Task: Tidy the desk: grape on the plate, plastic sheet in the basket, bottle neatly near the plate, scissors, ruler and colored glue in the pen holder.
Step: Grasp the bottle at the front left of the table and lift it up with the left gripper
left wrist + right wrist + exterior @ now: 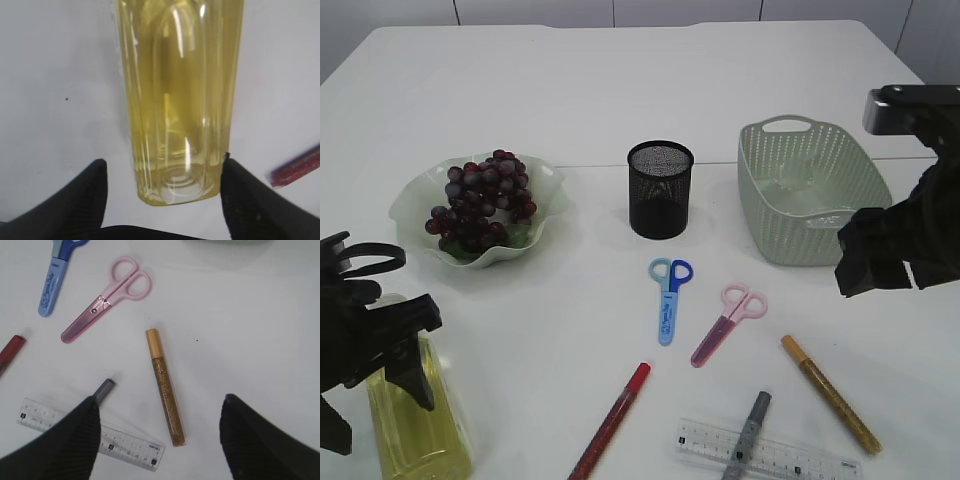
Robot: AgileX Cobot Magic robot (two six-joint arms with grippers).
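Observation:
A clear bottle of yellow liquid (420,425) (180,90) lies on its side at the front left. My left gripper (380,365) (162,162) is open and straddles it; the right finger touches the bottle, the left finger is apart. Dark grapes (480,205) lie on the pale green plate (545,200). The black mesh pen holder (660,190) stands mid-table. Blue scissors (669,295) (55,277), pink scissors (730,322) (107,297), gold glue (830,393) (165,387), red glue (612,418) (10,350), grey glue (748,435) (104,389) and a clear ruler (770,452) (90,432) lie at the front. My right gripper (880,265) (160,399) is open, above the gold glue.
A pale green basket (760,205) stands at the right; something clear seems to lie in its bottom (805,195). The grey glue lies across the ruler. The table's front edge is close to the bottle and the ruler.

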